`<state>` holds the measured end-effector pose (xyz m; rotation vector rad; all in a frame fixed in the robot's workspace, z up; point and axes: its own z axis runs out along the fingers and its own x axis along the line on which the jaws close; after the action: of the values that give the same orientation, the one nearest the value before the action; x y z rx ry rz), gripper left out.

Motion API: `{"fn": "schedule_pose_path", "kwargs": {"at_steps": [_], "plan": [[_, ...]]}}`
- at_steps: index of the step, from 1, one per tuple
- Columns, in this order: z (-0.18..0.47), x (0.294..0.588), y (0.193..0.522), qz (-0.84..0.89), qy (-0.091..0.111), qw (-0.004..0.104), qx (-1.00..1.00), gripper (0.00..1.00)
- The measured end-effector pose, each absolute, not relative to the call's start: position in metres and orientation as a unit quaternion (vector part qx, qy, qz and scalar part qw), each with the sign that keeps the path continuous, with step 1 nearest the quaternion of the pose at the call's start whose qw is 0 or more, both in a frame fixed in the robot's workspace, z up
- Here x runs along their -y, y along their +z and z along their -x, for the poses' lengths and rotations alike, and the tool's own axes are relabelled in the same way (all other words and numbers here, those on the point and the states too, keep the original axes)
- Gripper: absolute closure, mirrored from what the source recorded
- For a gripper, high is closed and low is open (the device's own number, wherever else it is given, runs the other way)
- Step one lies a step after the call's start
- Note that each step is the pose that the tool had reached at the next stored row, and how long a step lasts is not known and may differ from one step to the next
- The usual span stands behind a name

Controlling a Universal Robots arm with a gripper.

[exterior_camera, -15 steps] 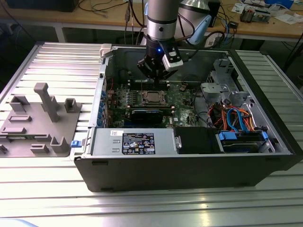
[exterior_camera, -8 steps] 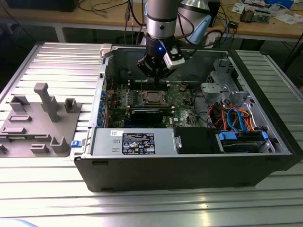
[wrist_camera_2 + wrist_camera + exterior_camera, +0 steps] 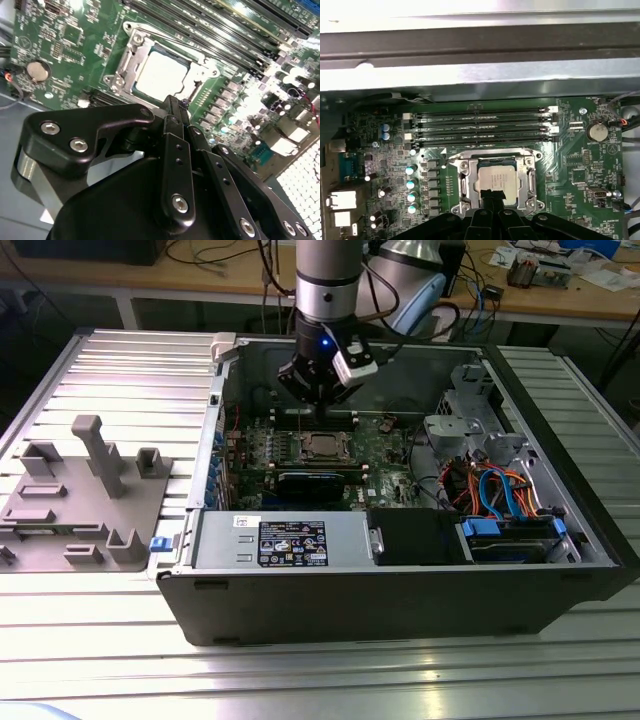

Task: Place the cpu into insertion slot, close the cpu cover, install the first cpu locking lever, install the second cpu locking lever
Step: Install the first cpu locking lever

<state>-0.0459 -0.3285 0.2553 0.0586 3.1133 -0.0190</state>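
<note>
The cpu (image 3: 322, 446) sits in its slot (image 3: 536, 202), middle of the exterior view, cover (image 3: 492, 160) down. The gripper (image 3: 318, 397) hangs above, fingers (image 3: 169, 111) together, empty. The cpu looks light and breakable; hold its edges

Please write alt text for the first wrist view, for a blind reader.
A small square silver-grey chip lies on a green circuit board, framed by a silvery metal plate. The black gripper, shut, points at the chip's edge.
</note>
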Motion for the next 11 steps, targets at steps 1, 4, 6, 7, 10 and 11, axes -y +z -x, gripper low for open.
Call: {"fn": "schedule_pose_path", "kwargs": {"at_steps": [1, 4, 6, 7, 10, 11], "plan": [[0.046, 0.329, 0.255, -0.01, -0.006, 0.014, -1.0, 0.89], [0.049, 0.329, 0.255, 0.004, -0.006, 0.014, -1.0, 0.89], [0.061, 0.329, 0.255, 0.004, -0.006, 0.014, -1.0, 0.89], [0.069, 0.329, 0.255, 0.004, -0.006, 0.014, -1.0, 0.89], [0.079, 0.328, 0.255, 0.004, -0.005, 0.014, -1.0, 0.89], [0.08, 0.328, 0.255, 0.004, -0.005, 0.014, -1.0, 0.89]]}}
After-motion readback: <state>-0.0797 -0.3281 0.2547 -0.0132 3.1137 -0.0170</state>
